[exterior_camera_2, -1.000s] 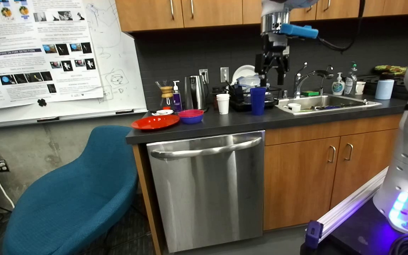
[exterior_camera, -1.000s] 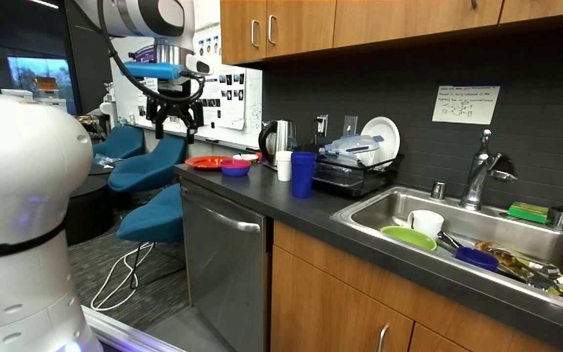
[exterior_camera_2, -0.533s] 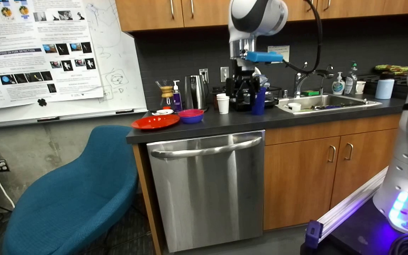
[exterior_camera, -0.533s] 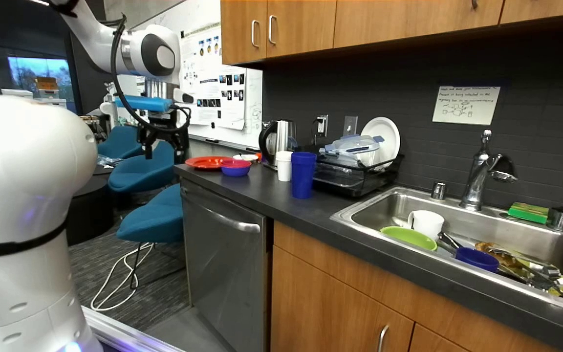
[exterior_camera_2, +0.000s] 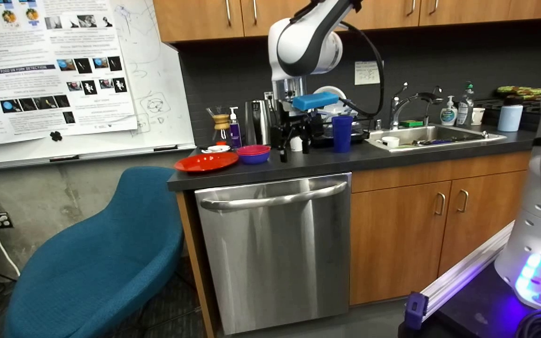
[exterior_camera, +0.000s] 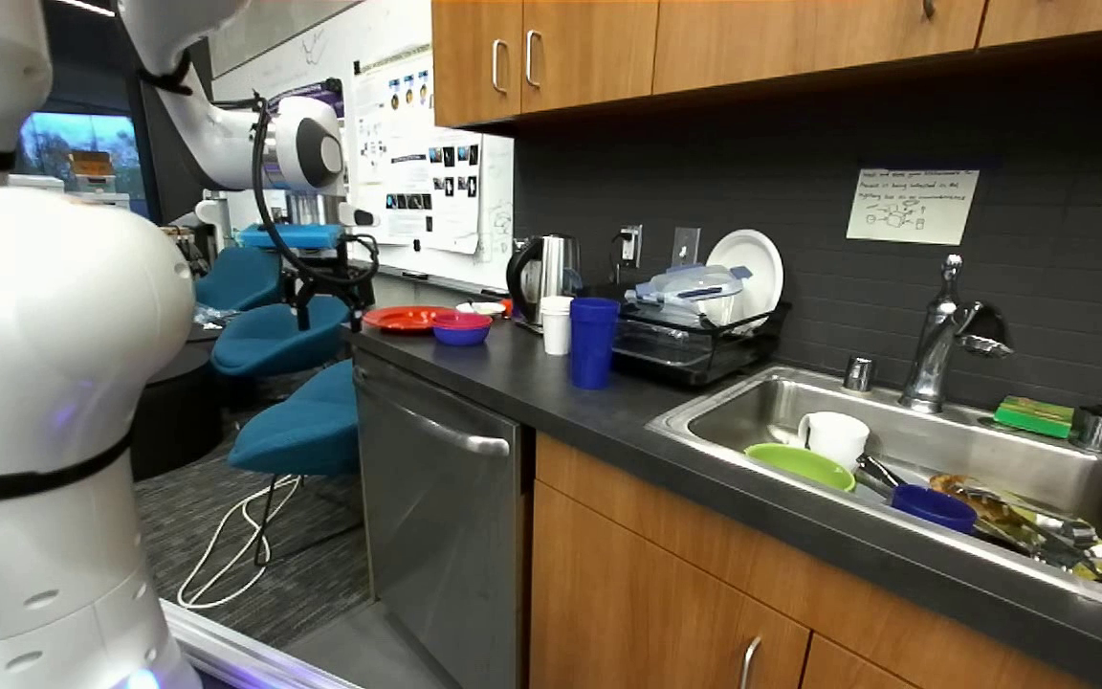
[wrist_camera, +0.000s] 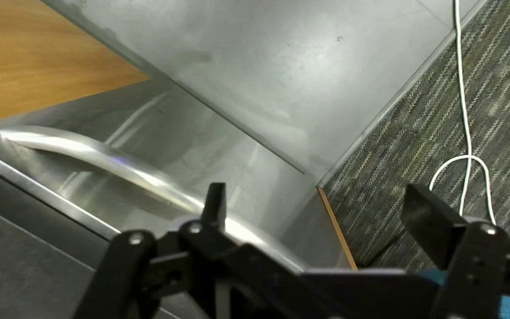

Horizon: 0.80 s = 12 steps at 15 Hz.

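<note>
Handle (wrist_camera: 148, 178): one; curved metal, set across the upper front of the dishwasher (exterior_camera_2: 275, 253), just below the edge of the table (exterior_camera: 513, 378); apparently the nearest item to the fingers (wrist_camera: 432, 226). Judged stiff, sturdy and firmly fixed at both ends; not fragile; smooth, so likely a little slippery; whatever moves with it probably heavy. Best hold, by judgement: mid-span, where the curve stands out from the dishwasher, one finger behind and one in front; the ends appear to leave less room.

Fingers: one pair; spread wide, nothing between them. Higher than the handle; one overlaps it in the wrist view, yet both exterior views show them apart from it.

Table: dark, directly above the dishwasher. Carries bowls (exterior_camera_2: 253, 158), stacked, red over blue; red plate (exterior_camera_2: 206, 161), beside the bowls; white cups (exterior_camera: 556, 325), nested; blue cup (exterior_camera_2: 342, 134), upright; kettle (exterior_camera: 556, 268); rack (exterior_camera: 694, 366), loaded. Farther along: sink (exterior_camera: 991, 459), set into the table. Off the table's end: chair (exterior_camera_2: 96, 258), blue.

Changes, against half a second ago: fingers lower; in an exterior view, shifted towards the bowls; blue cup, partly covered then, now unobstructed; white cups, mostly exposed then, now mostly hidden there. Items on the table unmoved.
</note>
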Each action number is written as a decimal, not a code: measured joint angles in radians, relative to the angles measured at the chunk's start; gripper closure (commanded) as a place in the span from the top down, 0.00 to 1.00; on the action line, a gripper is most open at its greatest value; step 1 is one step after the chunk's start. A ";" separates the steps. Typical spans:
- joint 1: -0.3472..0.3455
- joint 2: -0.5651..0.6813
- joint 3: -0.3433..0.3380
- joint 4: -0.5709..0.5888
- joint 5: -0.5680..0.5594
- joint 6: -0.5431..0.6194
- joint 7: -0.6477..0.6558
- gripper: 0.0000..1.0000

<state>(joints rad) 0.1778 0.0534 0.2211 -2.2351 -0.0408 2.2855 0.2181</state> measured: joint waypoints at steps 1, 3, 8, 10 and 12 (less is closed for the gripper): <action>0.010 0.028 0.000 0.028 -0.019 0.000 0.012 1.00; 0.030 0.081 0.000 0.080 -0.052 0.000 0.030 1.00; 0.070 0.202 -0.008 0.198 -0.120 -0.001 0.045 1.00; 0.079 0.248 -0.015 0.240 -0.131 -0.002 0.044 1.00; 0.085 0.287 -0.025 0.279 -0.135 -0.002 0.037 1.00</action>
<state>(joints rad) 0.2630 0.3409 0.1965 -1.9558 -0.1760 2.2838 0.2549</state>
